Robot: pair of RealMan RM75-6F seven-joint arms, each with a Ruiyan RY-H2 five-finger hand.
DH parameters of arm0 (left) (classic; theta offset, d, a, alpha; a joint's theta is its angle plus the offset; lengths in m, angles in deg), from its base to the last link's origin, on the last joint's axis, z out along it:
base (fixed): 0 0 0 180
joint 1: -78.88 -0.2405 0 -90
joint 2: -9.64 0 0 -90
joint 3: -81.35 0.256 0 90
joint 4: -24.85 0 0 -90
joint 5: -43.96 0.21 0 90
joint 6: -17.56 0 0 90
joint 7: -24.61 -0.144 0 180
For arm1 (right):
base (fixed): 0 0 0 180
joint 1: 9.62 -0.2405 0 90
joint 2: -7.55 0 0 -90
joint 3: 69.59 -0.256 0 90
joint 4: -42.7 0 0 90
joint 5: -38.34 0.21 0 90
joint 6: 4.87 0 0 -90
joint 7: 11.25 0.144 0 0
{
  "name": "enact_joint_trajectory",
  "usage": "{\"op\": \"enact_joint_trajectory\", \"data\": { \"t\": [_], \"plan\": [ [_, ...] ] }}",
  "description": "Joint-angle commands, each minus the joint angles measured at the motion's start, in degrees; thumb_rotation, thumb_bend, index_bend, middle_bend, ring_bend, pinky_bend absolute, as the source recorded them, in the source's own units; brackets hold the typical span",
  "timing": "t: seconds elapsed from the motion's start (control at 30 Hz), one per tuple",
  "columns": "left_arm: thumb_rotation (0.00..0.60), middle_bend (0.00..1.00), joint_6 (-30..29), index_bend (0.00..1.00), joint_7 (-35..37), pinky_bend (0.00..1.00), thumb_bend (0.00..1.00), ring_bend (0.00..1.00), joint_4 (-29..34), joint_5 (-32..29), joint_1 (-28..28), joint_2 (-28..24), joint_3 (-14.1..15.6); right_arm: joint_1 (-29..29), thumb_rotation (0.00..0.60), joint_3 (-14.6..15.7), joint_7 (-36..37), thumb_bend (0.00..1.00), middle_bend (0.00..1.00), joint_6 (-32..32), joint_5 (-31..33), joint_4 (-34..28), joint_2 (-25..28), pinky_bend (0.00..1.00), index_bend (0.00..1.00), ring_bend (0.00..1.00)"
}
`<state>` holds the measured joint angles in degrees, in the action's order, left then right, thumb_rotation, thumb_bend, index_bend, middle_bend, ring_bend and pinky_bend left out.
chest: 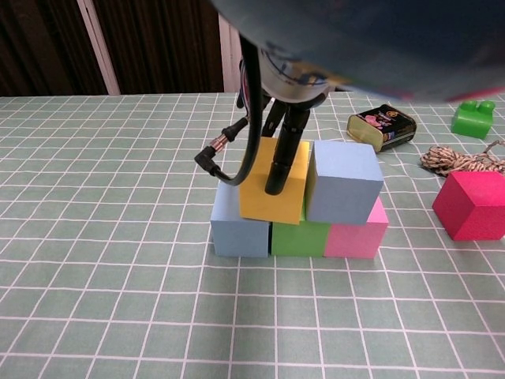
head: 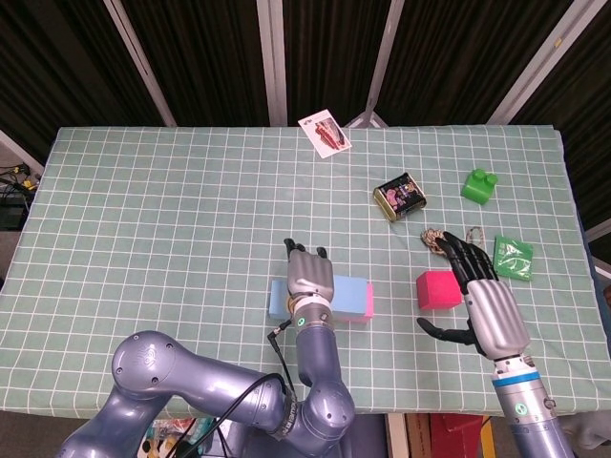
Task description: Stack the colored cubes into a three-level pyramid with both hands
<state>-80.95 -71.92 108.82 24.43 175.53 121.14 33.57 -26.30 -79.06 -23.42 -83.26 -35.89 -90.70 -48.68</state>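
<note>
Left hand [chest: 282, 150] has its fingers on the yellow cube [chest: 274, 185], which sits slightly tilted on the second level beside a blue cube [chest: 344, 180], over the blue, green and pink base. Right hand [head: 480, 301] waits open just beside the red cube [head: 438, 289]. These cubes look light and rigid, probably foam; opposite flat faces seem the best place to hold.
</note>
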Motion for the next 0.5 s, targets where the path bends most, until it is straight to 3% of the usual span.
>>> {"op": "enact_joint_trajectory", "data": {
  "t": [0.03, 0.5],
  "plan": [
    [0.6, 0.52, -0.1, 0.0, 0.0, 0.07, 0.2, 0.12, 0.0, 0.2, -0.1, 0.0, 0.0, 0.0, 0.6, 0.0, 0.0, 0.17, 0.0, 0.0, 0.0, 0.0, 0.0, 0.0, 0.0, 0.0],
    [0.6, 0.51, -0.1, 0.0, 0.1, 0.07, 0.2, 0.12, -0.1, 1.2, -0.3, 0.2, -0.1, 0.0, 0.6, 0.0, 0.0, 0.17, 0.0, 0.1, 0.0, 0.0, 0.0, 0.0, 0.0, 0.0]
  ]
}}
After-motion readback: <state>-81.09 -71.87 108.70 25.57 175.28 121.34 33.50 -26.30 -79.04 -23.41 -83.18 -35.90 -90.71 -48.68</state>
